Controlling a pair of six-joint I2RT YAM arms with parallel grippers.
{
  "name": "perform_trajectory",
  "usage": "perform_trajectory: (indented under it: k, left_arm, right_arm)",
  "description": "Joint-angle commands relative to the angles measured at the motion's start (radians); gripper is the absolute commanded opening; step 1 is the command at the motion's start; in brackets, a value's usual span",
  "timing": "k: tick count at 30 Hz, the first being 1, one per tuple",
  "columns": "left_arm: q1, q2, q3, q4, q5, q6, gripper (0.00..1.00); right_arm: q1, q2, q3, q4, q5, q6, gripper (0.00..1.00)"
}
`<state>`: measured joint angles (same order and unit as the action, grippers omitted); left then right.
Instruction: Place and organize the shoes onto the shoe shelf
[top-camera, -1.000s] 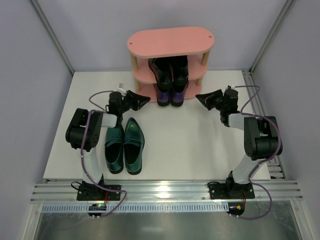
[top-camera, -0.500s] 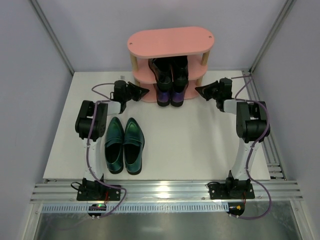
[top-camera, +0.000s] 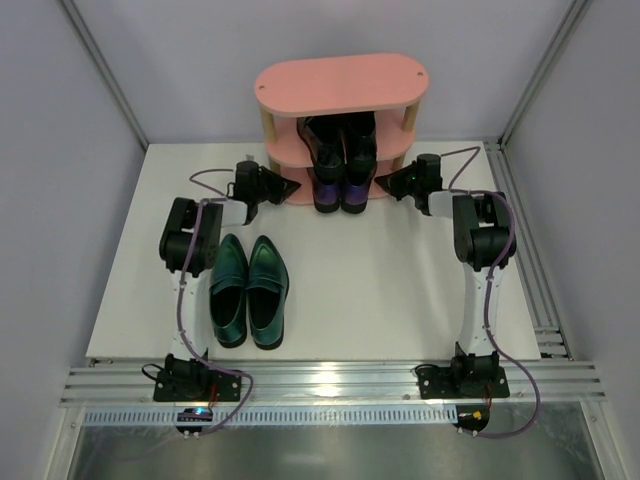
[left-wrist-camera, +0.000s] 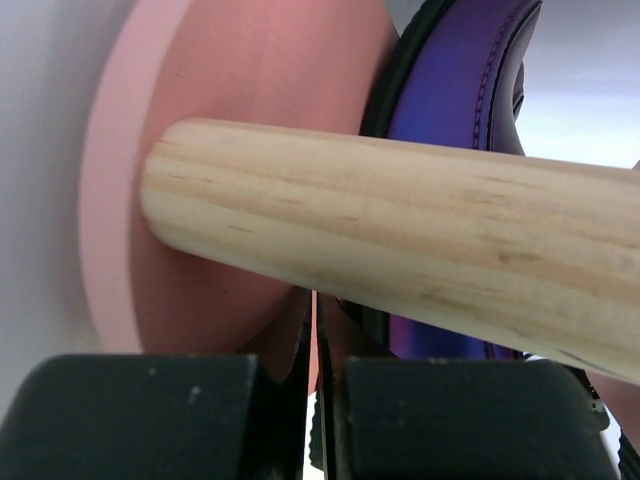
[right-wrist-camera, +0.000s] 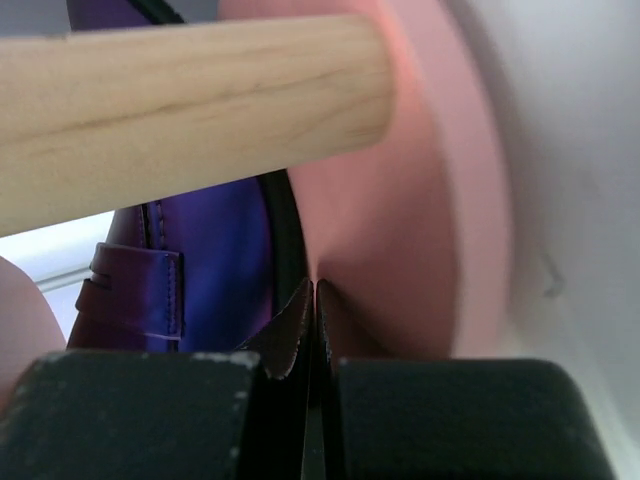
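While both arms stretch forward over the white table (top-camera: 390, 290), each bends sharply at the elbow and turns its wrist inward toward the shoe shelf (top-camera: 340, 88). The left arm (top-camera: 185, 240) comes in from the shelf's left end and the right arm (top-camera: 482, 235) from its right end, mirroring each other.

The shelf stands at the back of the table: three matte pink oval boards joined by round posts of pale, grained wood. A black pair (top-camera: 340, 135) sits on the middle board, the top board partly covering it. A glossy purple pair (top-camera: 340, 188) sits on the bottom board, heels overhanging toward the arms. The metallic teal-green pair (top-camera: 248, 292) lies side by side on the table beside the left arm, pointed toes toward the far edge.

The left gripper (top-camera: 296, 186) has its black fingers pressed together with nothing between them, tips right at the bottom board (left-wrist-camera: 200, 200) under a post (left-wrist-camera: 400, 230). The right gripper (top-camera: 379, 181) is likewise pinched closed and empty, tips at the same board beneath another post (right-wrist-camera: 180, 90), purple leather (right-wrist-camera: 200, 240) just beside.
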<state>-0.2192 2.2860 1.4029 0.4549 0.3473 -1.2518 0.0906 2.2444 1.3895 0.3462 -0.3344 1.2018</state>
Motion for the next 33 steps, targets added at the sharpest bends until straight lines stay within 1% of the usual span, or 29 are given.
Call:
perform_trajectory:
  k: [1,9,14,17,20,21,23,25,26,27,28,29,30,32,33]
  left_arm:
    - [-0.016,0.021,0.041,-0.025,-0.007,0.017,0.00]
    - [-0.042,0.035,0.044,-0.007,0.016,0.002,0.00]
    - [-0.048,0.033,0.041,-0.004,0.021,0.003,0.00]
    - [-0.045,0.027,0.039,-0.010,0.021,0.009,0.00]
    - [-0.039,0.015,0.036,-0.019,0.024,0.018,0.00]
    - [-0.031,0.009,0.031,-0.033,0.025,0.025,0.00]
    - [-0.020,-0.025,0.012,-0.041,0.027,0.044,0.00]
    - [0.001,-0.054,-0.040,-0.038,0.025,0.057,0.00]
    - [0.010,-0.097,-0.068,-0.035,0.018,0.071,0.00]
    - [0.015,-0.120,-0.093,-0.030,0.012,0.078,0.00]
    - [0.027,-0.146,-0.138,-0.033,0.009,0.086,0.00]
    - [0.032,-0.167,-0.160,-0.032,0.006,0.097,0.00]
    - [0.035,-0.222,-0.185,-0.030,-0.001,0.100,0.00]
    - [0.034,-0.279,-0.257,-0.028,-0.008,0.109,0.00]
    - [0.034,-0.345,-0.283,-0.027,-0.010,0.109,0.00]
  right_arm:
    - [0.037,0.040,0.075,-0.055,0.029,-0.024,0.04]
    - [0.087,0.093,0.158,-0.107,0.026,-0.042,0.04]
    - [0.090,0.081,0.138,-0.102,0.035,-0.039,0.04]
    - [0.092,0.043,0.099,-0.096,0.061,-0.039,0.04]
    - [0.084,-0.014,0.030,-0.085,0.107,-0.028,0.04]
    - [0.080,-0.031,-0.021,-0.073,0.121,-0.022,0.04]
    - [0.061,-0.100,-0.082,-0.062,0.176,-0.019,0.04]
    - [0.043,-0.187,-0.194,-0.044,0.215,-0.018,0.04]
    - [0.025,-0.227,-0.239,-0.030,0.248,-0.019,0.04]
    - [0.015,-0.259,-0.320,-0.004,0.268,-0.019,0.04]
    - [0.005,-0.294,-0.357,0.002,0.281,-0.025,0.04]
    - [-0.017,-0.366,-0.392,0.007,0.287,-0.030,0.04]
    - [-0.026,-0.402,-0.458,0.028,0.291,-0.036,0.04]
    - [-0.041,-0.480,-0.512,0.036,0.288,-0.068,0.04]
    - [-0.054,-0.553,-0.544,0.039,0.278,-0.085,0.04]
